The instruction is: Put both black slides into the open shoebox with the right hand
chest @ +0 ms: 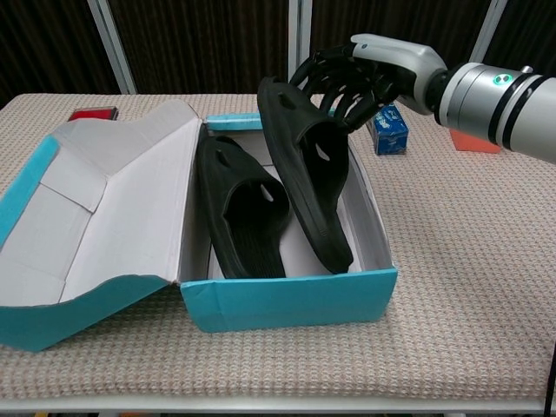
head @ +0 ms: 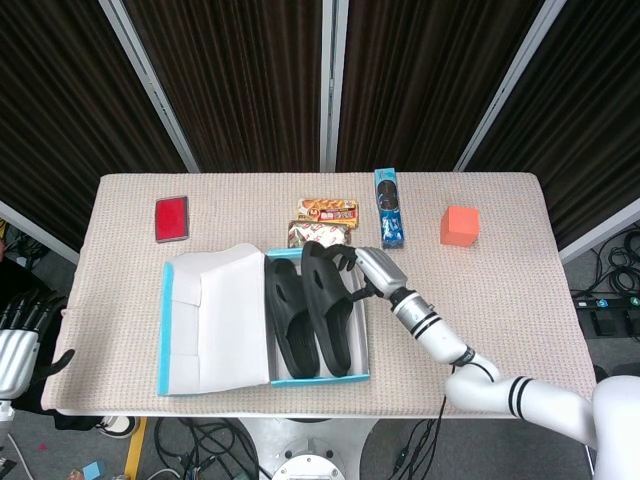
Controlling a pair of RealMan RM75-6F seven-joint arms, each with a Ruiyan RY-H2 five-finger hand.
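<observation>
The open shoebox (head: 318, 378) (chest: 287, 300) sits at the table's front, its lid (head: 215, 315) (chest: 104, 208) folded out to the left. One black slide (head: 290, 320) (chest: 239, 213) lies flat in the box's left half. The second black slide (head: 332, 320) (chest: 308, 187) leans tilted in the right half, its heel end down on the box floor. My right hand (head: 362, 272) (chest: 352, 78) grips its raised toe end over the box's back edge. My left hand (head: 15, 345) hangs off the table's left edge, holding nothing, fingers apart.
Behind the box lie two snack packets (head: 330, 210) (head: 305, 232) and a blue biscuit pack (head: 389, 206) (chest: 388, 128). An orange cube (head: 460, 225) (chest: 473, 139) stands at the back right, a red case (head: 172, 217) (chest: 91, 114) at the back left.
</observation>
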